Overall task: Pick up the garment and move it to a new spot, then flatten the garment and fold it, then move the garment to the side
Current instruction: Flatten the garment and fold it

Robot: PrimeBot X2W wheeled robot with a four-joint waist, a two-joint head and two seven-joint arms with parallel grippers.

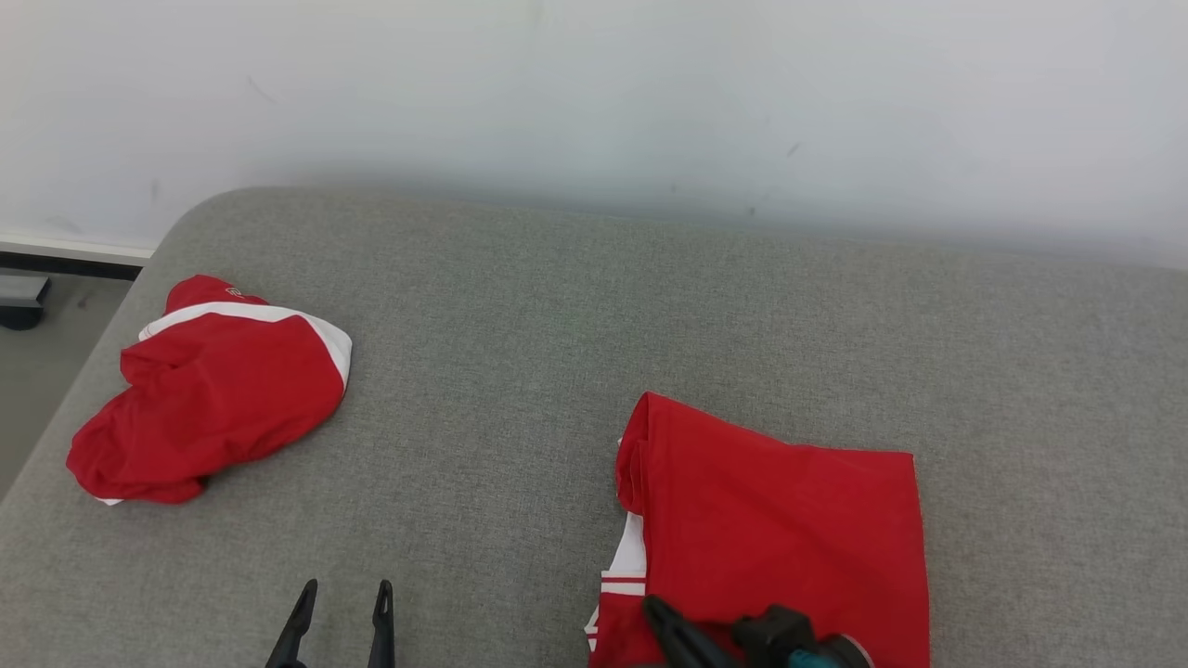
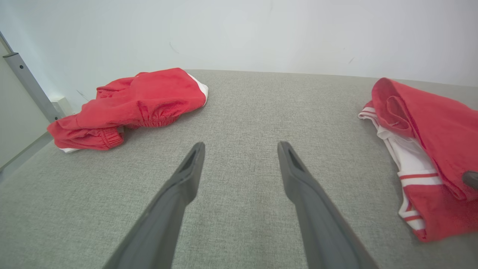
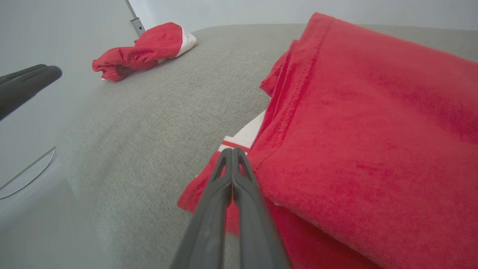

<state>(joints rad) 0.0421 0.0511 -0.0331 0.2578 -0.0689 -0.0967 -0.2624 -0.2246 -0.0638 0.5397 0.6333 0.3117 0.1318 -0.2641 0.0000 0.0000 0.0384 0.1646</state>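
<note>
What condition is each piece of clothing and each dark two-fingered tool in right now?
Red garment with white stripes, on the right: folded.
Red garment with white band, on the left: crumpled in a heap.
Left tool: open, holding nothing.
Right tool: shut, tips at the folded garment's edge.

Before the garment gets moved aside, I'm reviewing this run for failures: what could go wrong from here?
1. The shut right end effector has its tips at the folded garment's loose edge; a sideways push could slide the top layer and undo the fold.
2. The crumpled garment lies near the grey cushion's left edge; moving the folded one that way might bump it off.
</note>
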